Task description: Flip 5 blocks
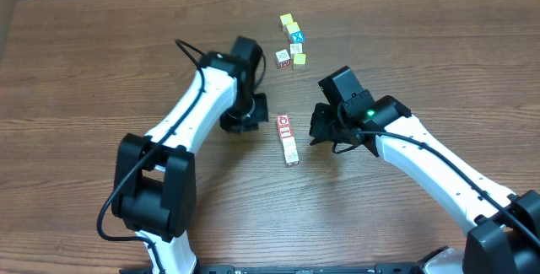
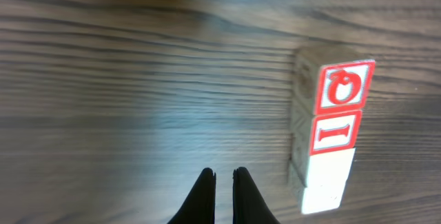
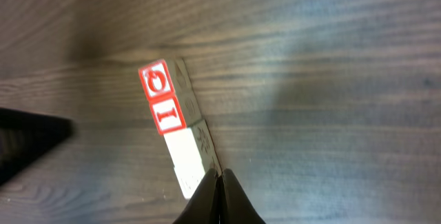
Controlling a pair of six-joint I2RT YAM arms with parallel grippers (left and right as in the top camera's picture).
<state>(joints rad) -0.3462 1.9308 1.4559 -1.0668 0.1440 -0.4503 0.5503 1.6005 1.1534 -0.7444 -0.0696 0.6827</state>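
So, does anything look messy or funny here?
Nothing is broken or spilled. The row of blocks lies neat, though only two tops show red letters; the rest look pale. The far cluster of cubes sits jumbled.

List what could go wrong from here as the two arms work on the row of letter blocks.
1. The row of blocks lies face to face, so turning one could drag or tip its neighbour.
2. The right fingers are shut, their tips well above the table, off to the right of the row; a small slip on the way down might push the row askew.
3. The left fingers are shut too, so they might only nudge a block rather than grip it.
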